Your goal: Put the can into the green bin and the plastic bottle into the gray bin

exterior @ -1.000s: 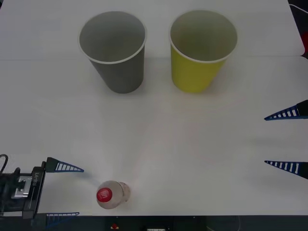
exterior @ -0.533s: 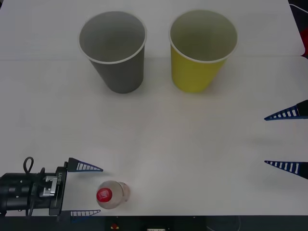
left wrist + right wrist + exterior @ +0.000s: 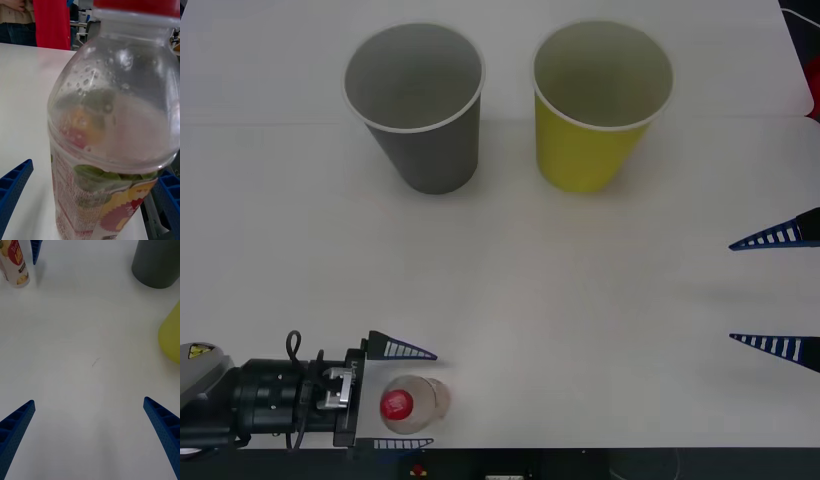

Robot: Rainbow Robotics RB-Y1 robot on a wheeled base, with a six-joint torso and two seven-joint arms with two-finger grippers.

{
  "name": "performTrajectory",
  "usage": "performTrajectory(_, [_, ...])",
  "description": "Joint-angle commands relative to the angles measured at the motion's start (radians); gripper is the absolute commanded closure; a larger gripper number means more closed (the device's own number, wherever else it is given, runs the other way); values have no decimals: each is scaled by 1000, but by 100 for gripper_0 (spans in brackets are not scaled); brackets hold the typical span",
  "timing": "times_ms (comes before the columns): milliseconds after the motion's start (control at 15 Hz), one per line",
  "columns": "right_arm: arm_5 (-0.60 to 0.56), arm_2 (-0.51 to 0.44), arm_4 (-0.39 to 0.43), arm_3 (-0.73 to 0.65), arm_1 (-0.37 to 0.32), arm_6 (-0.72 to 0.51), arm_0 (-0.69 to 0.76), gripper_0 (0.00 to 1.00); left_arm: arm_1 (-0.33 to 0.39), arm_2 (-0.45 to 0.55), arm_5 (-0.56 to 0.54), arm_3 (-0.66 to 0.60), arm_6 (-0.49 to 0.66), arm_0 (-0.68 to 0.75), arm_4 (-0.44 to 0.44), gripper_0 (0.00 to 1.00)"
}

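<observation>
The plastic bottle [image 3: 414, 404], clear with a red cap, stands upright near the table's front edge; its fruit label shows close up in the left wrist view [image 3: 112, 123]. My left gripper [image 3: 430, 398] is open, one blue finger on each side of the bottle, with gaps showing on both sides. The gray bin [image 3: 415, 105] stands at the back left and the green bin [image 3: 600, 100] at the back right, both upright. At the right edge my right gripper [image 3: 732, 292] hangs open with nothing between its fingers. The can is out of view.
The white table [image 3: 560, 300] stretches bare between the bottle and the two bins. The right wrist view shows the bottle [image 3: 15, 262], the gray bin [image 3: 157, 262] and the green bin [image 3: 170, 337] far ahead of my right gripper [image 3: 89, 400].
My left gripper has slid right along the front edge, from left of the bottle to having its fingers on both sides of it. The bottle, bins and right arm stayed still.
</observation>
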Motion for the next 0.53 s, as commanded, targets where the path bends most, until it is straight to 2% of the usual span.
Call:
performTrajectory(67, [0, 0, 0, 0, 0, 0, 0, 0, -10, -6, 7, 0, -2, -4, 0, 0])
performTrajectory(267, [0, 0, 0, 0, 0, 0, 0, 0, -10, -6, 9, 0, -2, -4, -3, 0])
performTrajectory(333, [0, 0, 0, 0, 0, 0, 0, 0, -10, -6, 10, 0, -5, -4, -5, 84])
performTrajectory(400, [0, 0, 0, 0, 0, 0, 0, 0, -10, -6, 9, 0, -5, -4, -5, 100])
performTrajectory(533, [0, 0, 0, 0, 0, 0, 0, 0, -10, -9, 10, 0, -8, -4, -5, 100])
